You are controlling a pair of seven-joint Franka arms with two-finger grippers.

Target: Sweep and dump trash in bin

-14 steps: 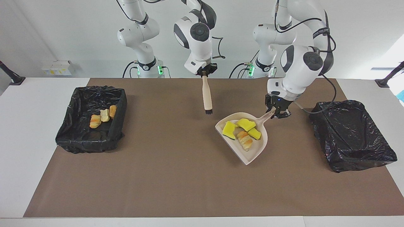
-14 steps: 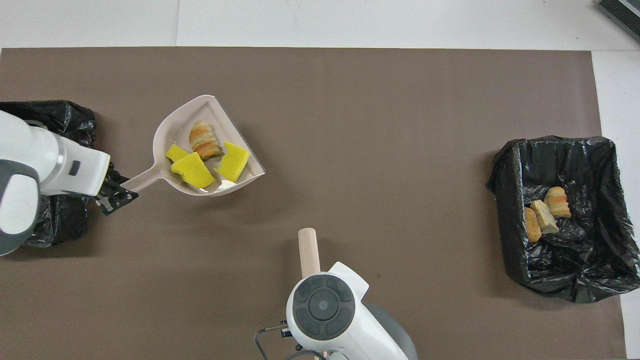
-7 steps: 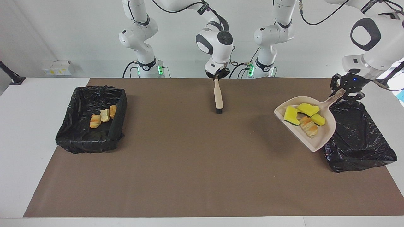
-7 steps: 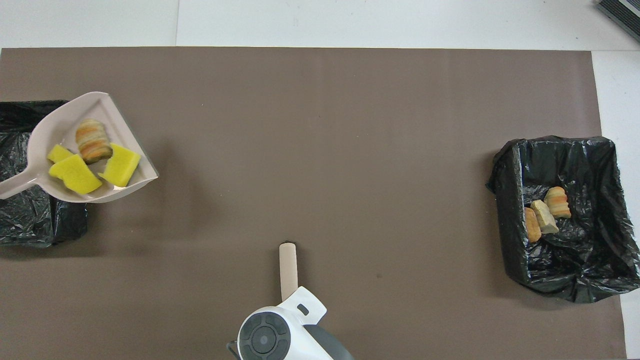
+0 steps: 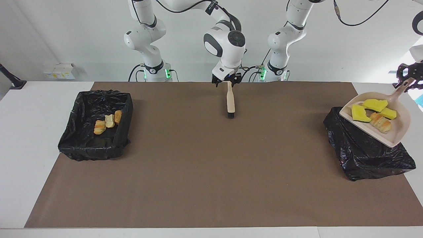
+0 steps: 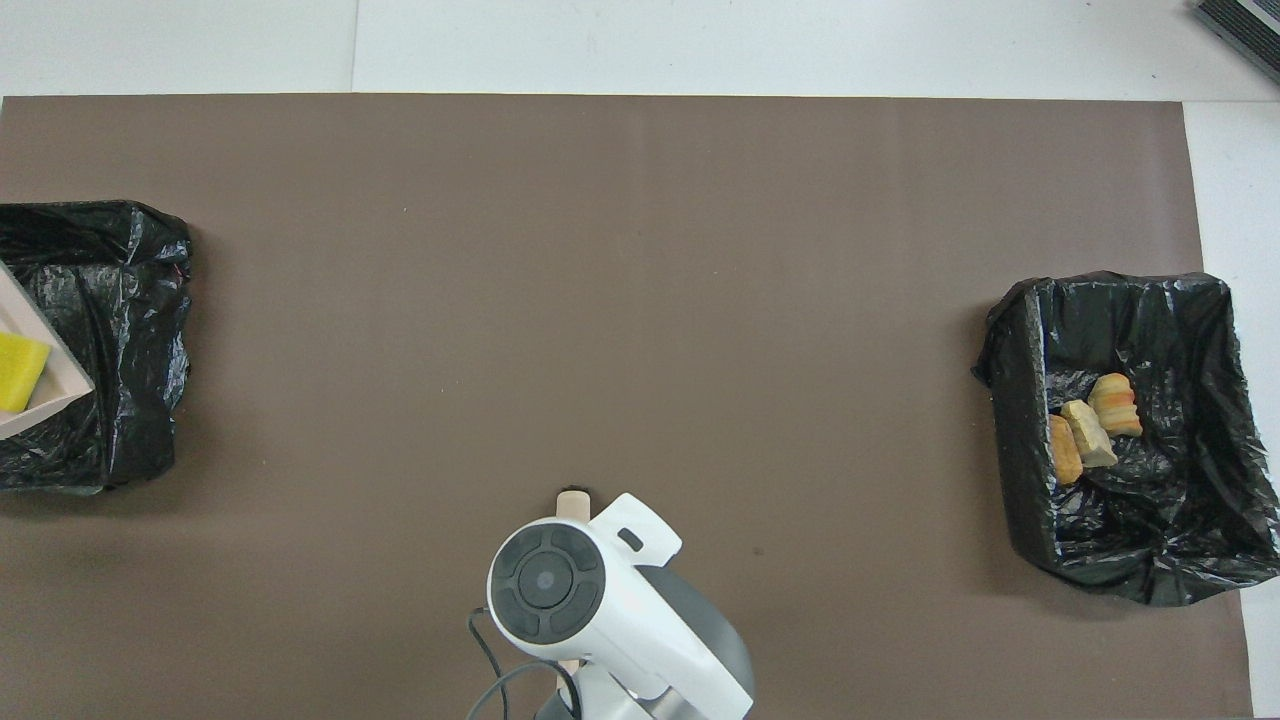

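Observation:
My left gripper (image 5: pixel 408 83) is shut on the handle of a beige dustpan (image 5: pixel 400 129) and holds it in the air over the black-lined bin (image 5: pixel 363 152) at the left arm's end. In the pan lie yellow sponge chunks (image 5: pixel 360 113) and one golden-brown bread piece (image 5: pixel 380 123). In the overhead view only the pan's corner (image 6: pixel 45 395), one sponge chunk (image 6: pixel 18 368) and that bin (image 6: pixel 120 320) show. My right gripper (image 5: pixel 228 81) is opening around a wooden brush (image 5: pixel 230 99), which hangs bristles down over the mat near the robots; its tip (image 6: pixel 571 497) shows in the overhead view.
A second black-lined bin (image 5: pixel 96 148) stands at the right arm's end and holds three bread-like pieces (image 5: pixel 107 121). It also shows in the overhead view (image 6: pixel 1015 400) with the pieces (image 6: pixel 1088 430). The brown mat (image 5: pixel 205 172) covers the table between the bins.
My left gripper has lifted the loaded dustpan off the mat's middle and carried it over the bin at the left arm's end. My right gripper has started to open around the brush.

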